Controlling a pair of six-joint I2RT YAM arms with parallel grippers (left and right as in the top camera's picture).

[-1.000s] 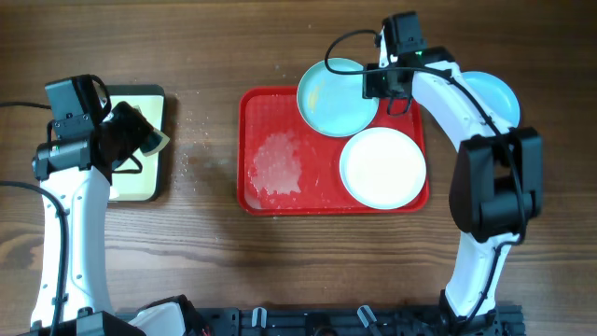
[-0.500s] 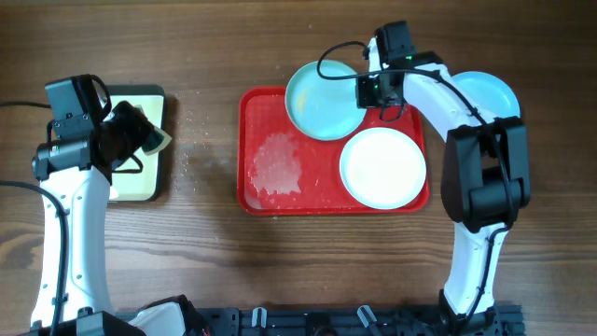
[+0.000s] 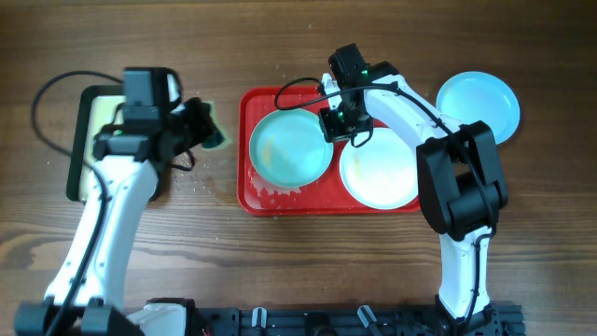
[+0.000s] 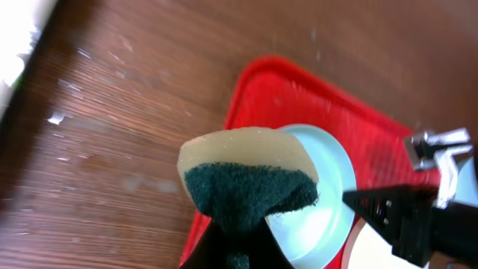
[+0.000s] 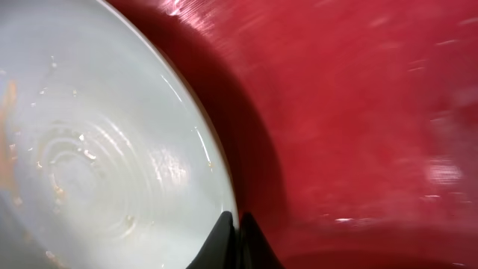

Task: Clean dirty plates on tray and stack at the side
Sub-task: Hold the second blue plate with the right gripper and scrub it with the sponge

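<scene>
At the far left a black-rimmed cream pan lies on the table, partly under the left arm. Just right of it the left gripper hovers over bare wood between pan and tray. Its jaws are clamped on a sponge that is yellow with a dark green scouring face, and the green face is turned toward the wrist camera. A few water droplets are scattered on the wood below it.

The red tray sits at the table's middle. On its left half is a blue plate with a faint yellowish smear inside. A little whitish residue shows on the tray floor at the plate's lower edge. Whether the plate lies flat or is tipped up, I cannot tell.

The right gripper is at that plate's upper right rim. In the right wrist view its fingertips are pinched together on the rim — the plate's inside shows small specks and ring marks.

A white plate fills the tray's right half, just beside the blue plate. A second blue plate lies off the tray on the table at the far right — near the tray's upper right corner, partly behind the right arm.
</scene>
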